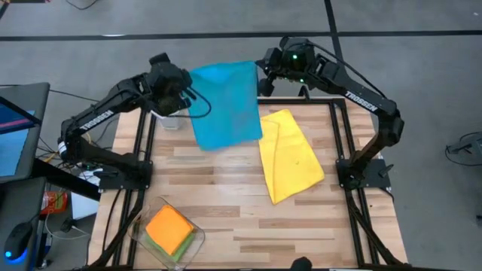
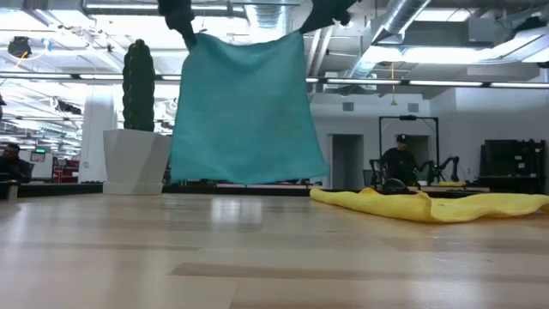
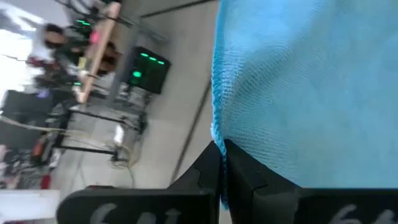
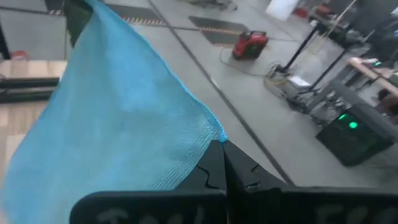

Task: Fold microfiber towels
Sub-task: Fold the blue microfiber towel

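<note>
The left gripper (image 3: 222,149) is pinched shut on one upper corner of the blue towel (image 1: 224,104), and the right gripper (image 4: 222,149) is pinched shut on the other upper corner, so the cloth hangs spread between the two arms above the far part of the table (image 1: 226,203). In each wrist view the dark fingers meet on the towel's hemmed edge with no gap between them. In the low view the blue towel (image 2: 244,107) hangs flat and nearly square, its lower edge clear of the tabletop, wider at the bottom than at the top. Nearest the table's front edge in the high view, a clear bin (image 1: 139,235) sits at the left corner with an orange towel (image 1: 169,227) folded square on top of a green towel (image 1: 179,251), of which only an edge shows. Farther in, on the right half of the table, the yellow towel (image 1: 290,158) lies loosely doubled over, one corner toward the far edge; in the low view it is a rumpled low heap (image 2: 433,204) just to the right of the hanging cloth. At the table's far left a cactus (image 2: 138,73) stands upright in a white pot (image 2: 133,161). Beyond the table, in the room, a person (image 2: 399,159) stands by another dark robot rig.
</note>
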